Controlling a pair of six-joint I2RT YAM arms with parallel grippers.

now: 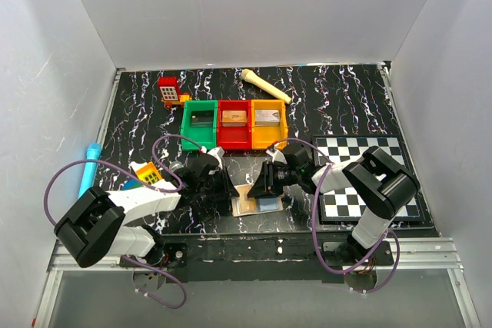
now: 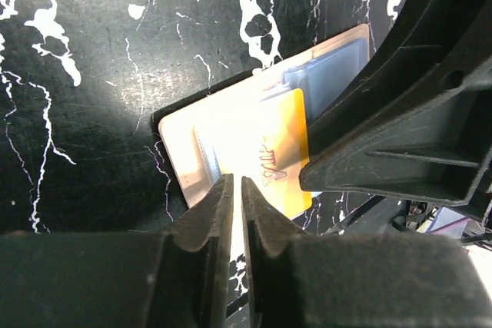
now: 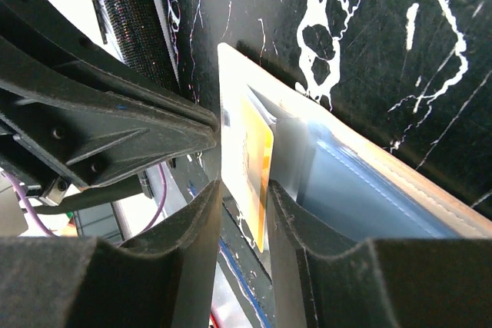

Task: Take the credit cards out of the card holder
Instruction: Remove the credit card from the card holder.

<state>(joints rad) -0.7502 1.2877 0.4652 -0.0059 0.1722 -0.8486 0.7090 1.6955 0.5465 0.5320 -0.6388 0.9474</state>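
My L tool is pinched to a thin slit, tips at the edge of the card holder; can't tell if anything's nipped. R tool is part-open astride the yellow card. The holder lies open on the counter, lower centre of the top view.

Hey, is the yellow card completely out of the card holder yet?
No, the yellow card has one edge tucked under the card holder's blue-grey pocket.

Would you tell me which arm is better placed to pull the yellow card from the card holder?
Right. The right claw is open with the yellow card between its fingers. The left claw is nearly shut, beside the card, at the card holder edge.
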